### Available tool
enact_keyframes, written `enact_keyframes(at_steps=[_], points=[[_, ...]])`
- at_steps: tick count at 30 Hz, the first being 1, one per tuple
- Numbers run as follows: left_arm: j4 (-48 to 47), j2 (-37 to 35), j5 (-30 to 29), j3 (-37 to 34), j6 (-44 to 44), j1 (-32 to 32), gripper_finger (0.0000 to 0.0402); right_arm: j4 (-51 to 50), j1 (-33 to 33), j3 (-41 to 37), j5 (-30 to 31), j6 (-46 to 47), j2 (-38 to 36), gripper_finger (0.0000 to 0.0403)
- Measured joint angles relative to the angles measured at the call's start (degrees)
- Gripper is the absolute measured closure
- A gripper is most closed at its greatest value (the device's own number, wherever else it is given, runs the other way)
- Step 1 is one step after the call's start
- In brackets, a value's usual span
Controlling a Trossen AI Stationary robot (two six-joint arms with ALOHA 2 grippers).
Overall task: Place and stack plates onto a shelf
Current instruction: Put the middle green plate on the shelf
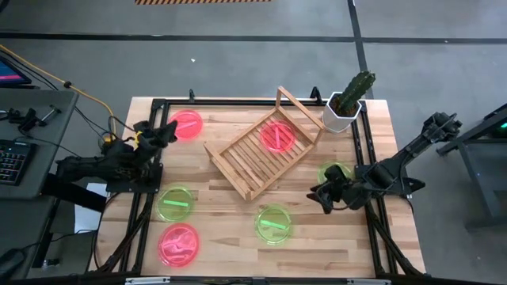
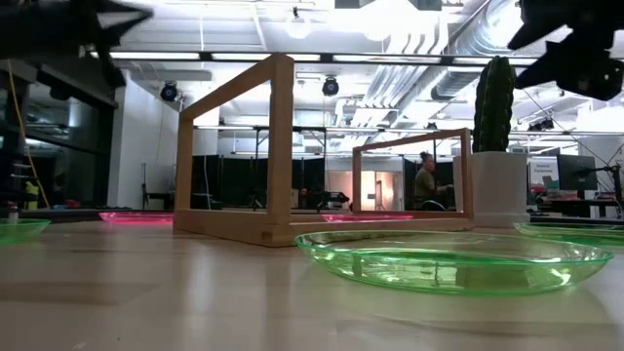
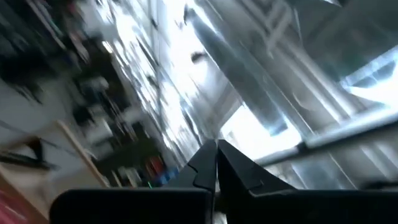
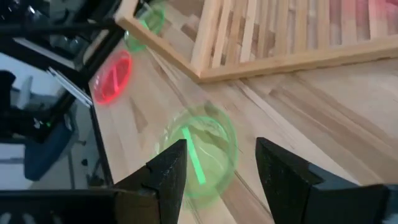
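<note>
The wooden rack (image 1: 257,158) lies slantwise mid-table, one frame end toward the cactus. One pink plate (image 1: 277,136) rests on its slats. Flat on the table lie a pink plate (image 1: 186,125) at far left, a green plate (image 1: 174,202), a pink plate (image 1: 179,244), a green plate (image 1: 274,223) and a green plate (image 1: 336,172). My left gripper (image 1: 169,129) is shut and raised beside the far-left pink plate, its fingers (image 3: 208,165) tipped up at the ceiling. My right gripper (image 1: 317,195) is open, hovering between the two right-hand green plates; the nearer green plate (image 4: 199,152) shows ahead of its fingers.
A white pot with a cactus (image 1: 348,103) stands at the far right corner, just beyond one of the rack's frame ends. A black frame (image 1: 364,158) borders the table top. A desk with a keyboard (image 1: 12,158) stands to the table's left. Bare wood lies along the near right edge (image 1: 348,245).
</note>
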Motion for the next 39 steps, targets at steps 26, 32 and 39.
enact_keyframes(at_steps=[26, 32, 39], points=[[-85.7, 52.2, 41.9, 42.5, 59.3, -18.4, 0.0251, 7.5, -9.1, 0.0, -0.4, 0.0, 0.0, 0.0231], [-85.5, 64.1, 37.8, 42.5, 77.3, -23.9, 0.0250, 6.8, -9.1, 0.0, -3.4, -0.5, 0.0, 0.0231], [-84.4, 74.9, 32.7, 42.5, 86.6, -25.5, 0.0252, 4.0, -9.1, 0.0, -4.0, -0.5, 0.0, 0.0231]])
